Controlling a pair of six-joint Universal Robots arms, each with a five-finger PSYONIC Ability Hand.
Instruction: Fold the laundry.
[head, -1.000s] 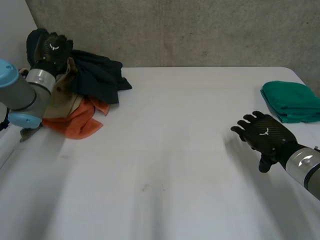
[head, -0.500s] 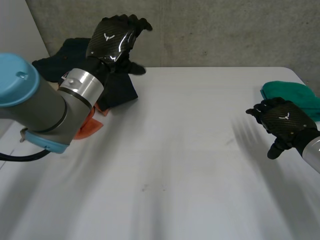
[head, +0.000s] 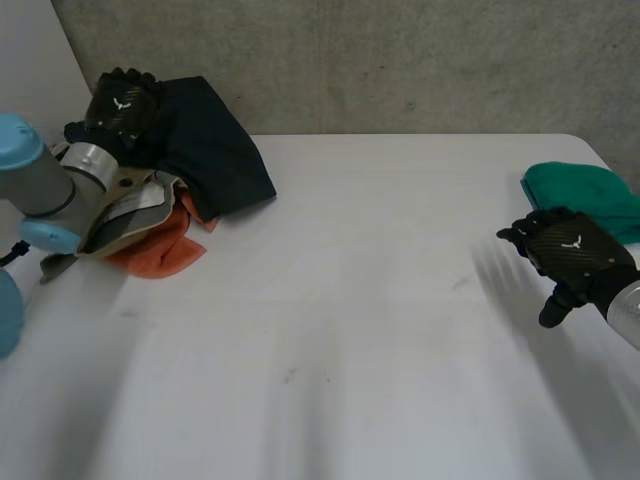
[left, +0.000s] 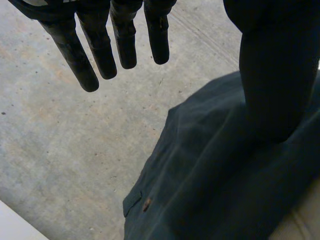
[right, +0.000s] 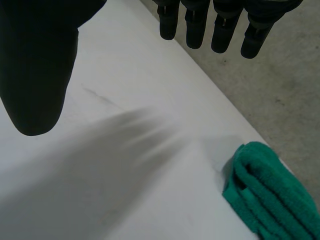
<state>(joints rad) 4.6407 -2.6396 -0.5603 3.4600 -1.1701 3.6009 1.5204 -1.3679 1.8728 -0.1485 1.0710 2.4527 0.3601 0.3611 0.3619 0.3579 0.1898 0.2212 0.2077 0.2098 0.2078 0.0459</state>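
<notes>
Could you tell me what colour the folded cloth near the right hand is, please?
Plain green; the folded cloth shows best in the right wrist view.

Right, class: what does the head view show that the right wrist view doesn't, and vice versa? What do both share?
Head, not right wrist: the left hand at a laundry pile, dark, tan and orange. Right wrist, not head: the palm side of the right hand, fingers straight, holding nothing. Both: that hand, the green towel, the white table.

A bare lab-like test space: white table (head: 350, 300) above a raw concrete floor (head: 400, 60).
</notes>
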